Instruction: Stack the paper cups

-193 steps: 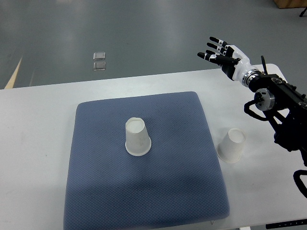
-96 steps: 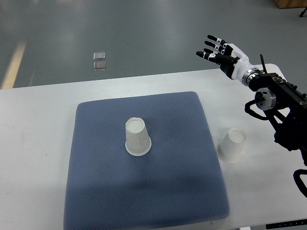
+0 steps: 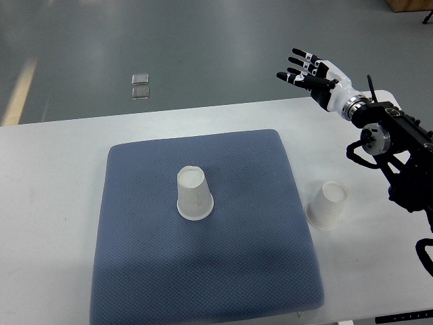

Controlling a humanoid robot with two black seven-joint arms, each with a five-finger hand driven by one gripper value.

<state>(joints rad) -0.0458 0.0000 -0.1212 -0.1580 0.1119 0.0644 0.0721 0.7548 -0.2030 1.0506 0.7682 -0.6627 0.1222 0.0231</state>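
A white paper cup (image 3: 193, 195) stands upside down near the middle of the blue-grey mat (image 3: 203, 271). A second white paper cup (image 3: 327, 205) sits upside down and slightly tilted on the white table, just off the mat's right edge. My right hand (image 3: 308, 72) hovers above the table's far right edge, fingers spread, holding nothing. It is well above and behind the right-hand cup. The right arm (image 3: 392, 152) comes in from the right edge. No left arm shows.
The white table (image 3: 54, 203) carries the mat and runs to the picture's left and right. Beyond its far edge lies grey floor with a small clear plastic item (image 3: 141, 86) on it. A brown box corner (image 3: 409, 5) shows at the top right.
The right hand has drifted a little up and away toward the far edge. Both cups stay where they were.
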